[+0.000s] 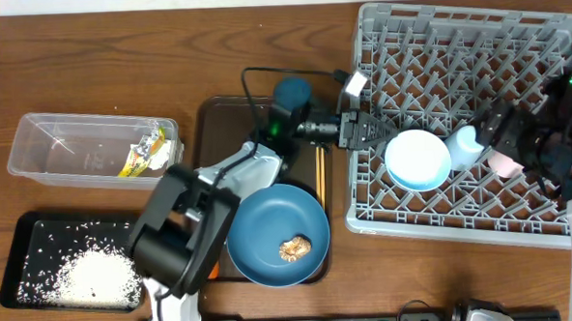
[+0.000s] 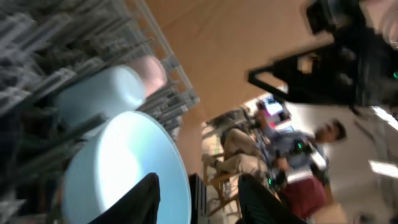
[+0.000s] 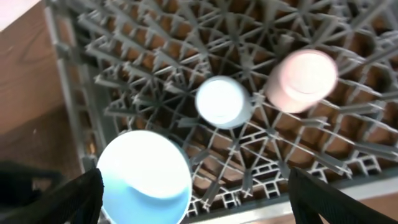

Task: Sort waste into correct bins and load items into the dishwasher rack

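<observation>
While the left gripper (image 2: pixel 199 202) is hovering at the left edge of the large square grey plastic dishwasher rack (image 1: pixel 456 56), its fingers are standing partly spread, with the rim of the light blue bowl (image 1: pixel 417 159) reaching into the gap and open space showing beside it, so nothing is being clamped. That bowl is sitting tilted among the pegs near the rack's front left corner, and the rack itself is taking up the far right corner of the wooden table (image 1: pixel 117 52). A small blue cup (image 1: pixel 464 145) is standing just beside the bowl on its right, and a small pink cup (image 1: pixel 504 161) is standing just beside the blue one. The right gripper (image 3: pixel 199 208) is hanging above the two cups with its jaws spread wide and holding nothing. Near the middle of the table's front edge a large round blue plate (image 1: pixel 260 225) is lying over the front end of a dark brown serving tray (image 1: pixel 222 125) and carrying a small brown food lump (image 1: pixel 295 246). Thin wooden chopsticks (image 1: pixel 318 174) are lying along the serving tray's right edge. Toward the left edge of the table a clear rectangular plastic tub (image 1: pixel 34 142) is holding a yellow-green snack wrapper (image 1: pixel 143 155), and in the front left corner a shallow flat black tray (image 1: pixel 23 230) is holding white rice grains (image 1: pixel 93 275)
</observation>
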Robot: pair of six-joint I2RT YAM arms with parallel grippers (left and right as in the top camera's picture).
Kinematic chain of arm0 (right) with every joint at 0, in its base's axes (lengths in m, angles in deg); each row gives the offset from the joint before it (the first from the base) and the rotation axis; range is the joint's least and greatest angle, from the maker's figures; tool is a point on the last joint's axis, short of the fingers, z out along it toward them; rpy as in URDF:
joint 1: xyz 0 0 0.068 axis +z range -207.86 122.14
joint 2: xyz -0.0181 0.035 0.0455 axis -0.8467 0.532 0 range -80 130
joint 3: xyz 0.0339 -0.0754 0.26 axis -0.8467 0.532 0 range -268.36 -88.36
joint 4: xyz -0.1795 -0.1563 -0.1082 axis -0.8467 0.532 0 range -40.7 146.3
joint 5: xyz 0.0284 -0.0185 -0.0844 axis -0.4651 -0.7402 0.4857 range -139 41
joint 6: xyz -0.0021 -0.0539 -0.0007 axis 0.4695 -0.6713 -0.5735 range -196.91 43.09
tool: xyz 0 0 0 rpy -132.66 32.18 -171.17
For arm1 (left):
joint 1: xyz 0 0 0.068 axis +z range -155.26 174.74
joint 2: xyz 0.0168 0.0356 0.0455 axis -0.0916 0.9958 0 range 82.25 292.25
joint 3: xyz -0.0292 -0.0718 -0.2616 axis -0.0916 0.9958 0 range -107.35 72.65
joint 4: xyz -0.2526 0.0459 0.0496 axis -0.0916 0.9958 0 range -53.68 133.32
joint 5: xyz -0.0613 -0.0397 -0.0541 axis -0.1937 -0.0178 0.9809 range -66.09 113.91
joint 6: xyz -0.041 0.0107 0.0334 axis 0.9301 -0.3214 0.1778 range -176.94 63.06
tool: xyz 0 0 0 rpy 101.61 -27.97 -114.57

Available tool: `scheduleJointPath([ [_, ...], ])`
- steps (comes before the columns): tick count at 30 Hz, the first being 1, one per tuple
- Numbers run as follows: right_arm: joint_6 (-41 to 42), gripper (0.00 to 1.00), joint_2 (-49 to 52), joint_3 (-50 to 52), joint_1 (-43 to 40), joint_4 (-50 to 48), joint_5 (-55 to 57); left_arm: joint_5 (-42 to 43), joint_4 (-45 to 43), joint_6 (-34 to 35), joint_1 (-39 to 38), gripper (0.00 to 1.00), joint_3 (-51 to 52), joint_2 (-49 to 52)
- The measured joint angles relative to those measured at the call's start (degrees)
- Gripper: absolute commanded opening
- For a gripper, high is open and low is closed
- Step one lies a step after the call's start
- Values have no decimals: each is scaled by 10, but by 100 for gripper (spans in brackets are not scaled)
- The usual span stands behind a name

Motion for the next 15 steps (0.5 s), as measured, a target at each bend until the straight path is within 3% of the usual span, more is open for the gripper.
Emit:
scheduleJointPath([
  [2,-14,87,0,0,0,0,-14,-30,105,-40,7,42,-5,-26],
  [6,-30,86,0,0,0,0,-31,-168,394,-147,21,43,-29,-101],
  [7,-33,85,0,0,0,0,-38,-219,470,-182,23,46,-40,-124],
  [8,-36,84,0,0,0,0,-48,-269,522,-212,21,57,-47,-145],
  [10,-39,83,0,0,1,0,-65,-342,584,-261,15,71,-57,-177],
  [11,-40,81,0,0,1,1,-70,-370,605,-282,11,73,-62,-192],
  [12,-41,80,2,0,1,2,-73,-395,623,-296,4,70,-66,-206],
  [14,-43,77,6,1,1,6,-75,-426,649,-313,-6,47,-70,-222],
  [15,-43,72,11,2,1,9,-74,-436,657,-322,-11,41,-71,-227],
])
